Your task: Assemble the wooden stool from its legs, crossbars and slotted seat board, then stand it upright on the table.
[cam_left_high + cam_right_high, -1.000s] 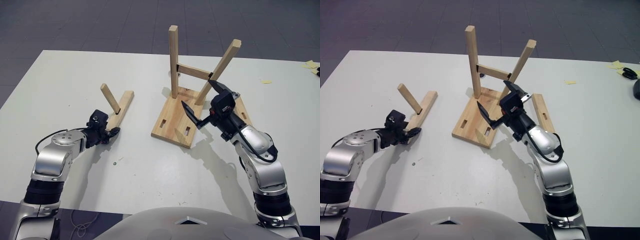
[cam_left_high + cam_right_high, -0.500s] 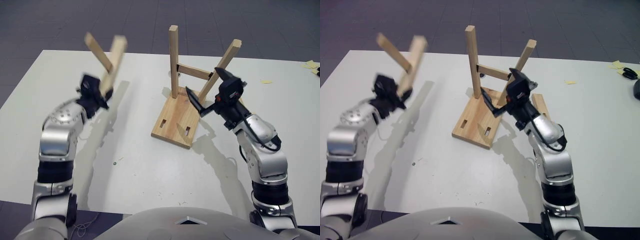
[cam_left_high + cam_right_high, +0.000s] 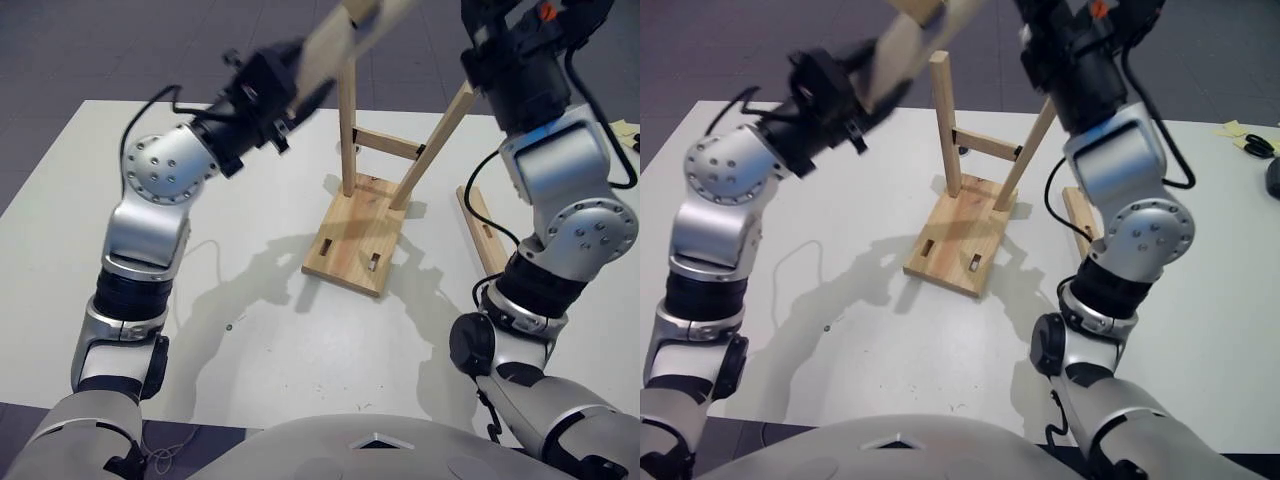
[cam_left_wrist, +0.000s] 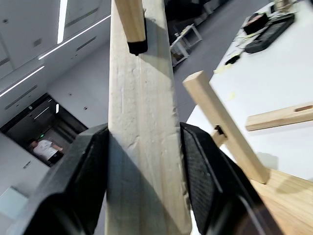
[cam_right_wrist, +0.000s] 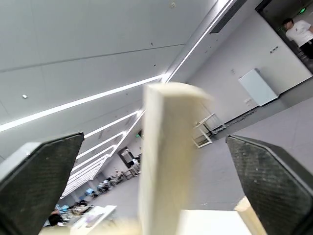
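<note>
Leg [image 4: 142, 147] tight between left jaws in wrist view; right jaws wide apart, wooden end [image 5: 168, 161] between

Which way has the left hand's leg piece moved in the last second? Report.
Yes. The left hand lifted the leg piece off the table, up and rightward toward the seat board; it is now high in the air.

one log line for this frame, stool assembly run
left gripper: shut on leg piece, raised | right gripper: open, raised | seat board: on table, two legs fitted | loose leg: on table
</note>
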Motion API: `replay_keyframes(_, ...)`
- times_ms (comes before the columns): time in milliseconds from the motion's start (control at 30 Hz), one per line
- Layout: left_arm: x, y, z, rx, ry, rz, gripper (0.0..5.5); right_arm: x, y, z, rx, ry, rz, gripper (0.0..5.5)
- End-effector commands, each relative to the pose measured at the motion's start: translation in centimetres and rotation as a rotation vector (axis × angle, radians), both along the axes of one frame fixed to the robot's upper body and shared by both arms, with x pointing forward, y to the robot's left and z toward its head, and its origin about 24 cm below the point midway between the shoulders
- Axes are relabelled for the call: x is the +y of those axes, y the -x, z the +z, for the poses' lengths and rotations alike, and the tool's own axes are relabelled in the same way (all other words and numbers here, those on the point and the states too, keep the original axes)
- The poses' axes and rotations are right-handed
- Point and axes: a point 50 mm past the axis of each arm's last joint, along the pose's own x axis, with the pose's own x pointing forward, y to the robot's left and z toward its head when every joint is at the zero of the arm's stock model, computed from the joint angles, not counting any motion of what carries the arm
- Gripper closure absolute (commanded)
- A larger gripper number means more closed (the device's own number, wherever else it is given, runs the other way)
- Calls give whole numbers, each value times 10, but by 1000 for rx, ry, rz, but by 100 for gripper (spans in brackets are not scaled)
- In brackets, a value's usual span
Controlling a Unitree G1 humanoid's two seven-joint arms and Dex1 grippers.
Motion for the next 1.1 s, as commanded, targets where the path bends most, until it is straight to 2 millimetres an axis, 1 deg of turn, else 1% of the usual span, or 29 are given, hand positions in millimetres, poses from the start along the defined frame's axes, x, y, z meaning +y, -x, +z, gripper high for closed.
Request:
replay_keyframes(33,-6,4,-6,14,-35,-54,342,-1,1,-12,72,11,18,53)
replay_keyframes(167,-6,3,-5,40,11,-47,343,-1,9,-15,55,0,71,119)
replay_keyframes(233,-5,2,-3,114,97,-53,343,-2,18,-17,16,6,135,158)
replay_keyframes(267,-5,2,-3,153,136,-61,343,-3,21,-18,6,4,162,166)
replay_keyframes(333,-5,3,-3,202,164,-77,343,-2,24,-19,-3,5,188,198)
replay_keyframes(467,-6,8,-13,236,93,-94,343,-2,26,-17,-19,15,199,257)
replay_keyframes(633,-5,10,-17,223,42,-86,344,-5,23,-14,-20,18,153,341)
replay_keyframes(767,-4,10,-18,210,42,-62,344,-14,26,-12,-36,9,113,397)
replay_keyframes(867,-2,10,-21,227,64,-45,344,-19,31,-15,-36,-1,100,437)
replay_keyframes(1000,-3,11,-24,254,98,-38,345,-20,35,-16,-45,-31,126,443)
replay_keyframes(1100,-5,11,-30,278,91,-35,345,-18,34,-18,-43,-38,134,443)
